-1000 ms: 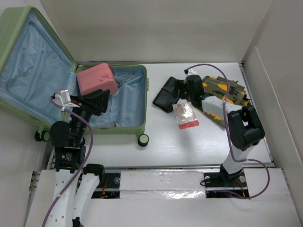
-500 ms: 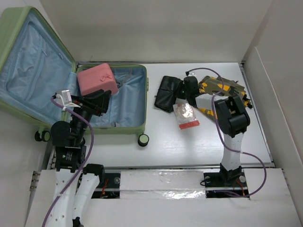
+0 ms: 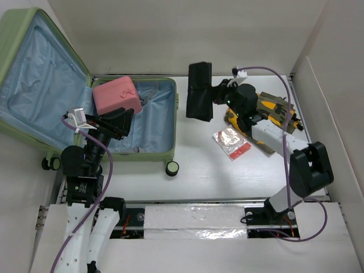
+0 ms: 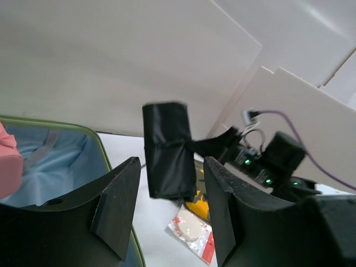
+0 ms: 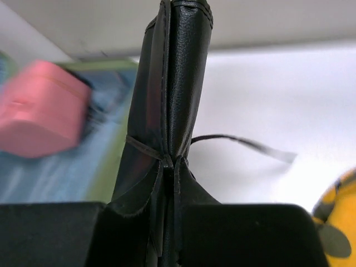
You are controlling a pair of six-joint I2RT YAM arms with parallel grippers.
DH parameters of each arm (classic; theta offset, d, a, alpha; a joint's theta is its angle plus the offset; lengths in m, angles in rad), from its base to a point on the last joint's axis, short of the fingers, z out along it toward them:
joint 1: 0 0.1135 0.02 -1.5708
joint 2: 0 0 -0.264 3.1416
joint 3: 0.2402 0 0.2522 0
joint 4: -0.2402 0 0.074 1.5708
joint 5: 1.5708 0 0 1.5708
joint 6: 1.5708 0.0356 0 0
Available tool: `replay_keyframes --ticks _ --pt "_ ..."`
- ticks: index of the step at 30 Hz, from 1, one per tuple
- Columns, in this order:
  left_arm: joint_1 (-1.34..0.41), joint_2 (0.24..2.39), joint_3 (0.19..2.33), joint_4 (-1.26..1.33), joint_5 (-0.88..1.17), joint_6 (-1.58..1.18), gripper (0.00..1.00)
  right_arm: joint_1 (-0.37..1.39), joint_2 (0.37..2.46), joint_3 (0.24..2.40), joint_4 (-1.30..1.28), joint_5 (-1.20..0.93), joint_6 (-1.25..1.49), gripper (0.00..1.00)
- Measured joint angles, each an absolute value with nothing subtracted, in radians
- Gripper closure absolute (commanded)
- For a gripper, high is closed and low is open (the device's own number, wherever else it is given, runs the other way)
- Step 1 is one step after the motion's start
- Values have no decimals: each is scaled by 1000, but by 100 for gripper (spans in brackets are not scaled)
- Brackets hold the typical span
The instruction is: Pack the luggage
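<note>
The luggage (image 3: 160,149) lies open at the left, pale green with blue lining and its lid (image 3: 34,74) leaning back. A small pink case (image 3: 116,95) sits in its base. My right gripper (image 3: 215,94) is shut on a black leather pouch (image 3: 199,99) and holds it in the air just right of the luggage. In the right wrist view the pouch (image 5: 178,105) stands upright, pinched at its lower edge by my right gripper (image 5: 172,208). My left gripper (image 3: 126,116) hovers over the luggage base. In its wrist view the left gripper (image 4: 171,164) is open with nothing between the fingers.
An olive-and-orange bag (image 3: 270,111) lies at the right under my right arm. A clear packet with red print (image 3: 231,142) rests on the white table in front of it. White walls close in the back and right side. One luggage wheel (image 3: 172,168) sticks out at the front.
My right gripper closed on the black pouch and lifted it off the table, up and toward the back. The packet slid slightly to the right. The left arm has not moved.
</note>
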State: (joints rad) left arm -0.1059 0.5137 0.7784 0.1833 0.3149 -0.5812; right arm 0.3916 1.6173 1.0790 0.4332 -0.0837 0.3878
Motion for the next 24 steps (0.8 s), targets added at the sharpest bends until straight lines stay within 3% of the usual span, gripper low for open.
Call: replay_keyframes --ticks 4,5,6,7,9,10,13,15,16,18,19,21,24 --pt "-106 514 778 184 318 -581 54 493 1545 1187 436 -101 342 100" --pt "-106 514 778 184 318 -581 54 522 1554 1221 440 -114 343 94" --pt "-106 514 778 184 318 -581 54 551 1572 1250 448 -131 345 81" --pt "-106 514 778 184 318 -581 54 579 1599 1280 451 -150 355 48" --pt "-106 514 778 184 318 -581 54 625 1661 1333 453 -192 372 17" --pt "-106 514 778 184 318 -581 54 648 1699 1353 452 -216 384 13" --pt "-106 514 778 183 318 -581 53 675 1747 1346 404 -252 381 12" --pt "-106 514 778 184 318 -581 53 654 1718 1273 384 -244 366 19" --pt "-106 514 778 184 318 -581 53 631 1688 1222 374 -229 354 49" --pt "-106 514 778 183 318 -581 53 564 1599 1095 354 -175 324 91" --pt "-106 513 778 183 319 -581 53 527 1549 1035 334 -130 312 100" --pt "-106 513 778 184 323 -581 53 453 1476 947 294 -46 302 100" --pt "-106 513 778 187 332 -581 53 376 1419 835 251 55 285 58"
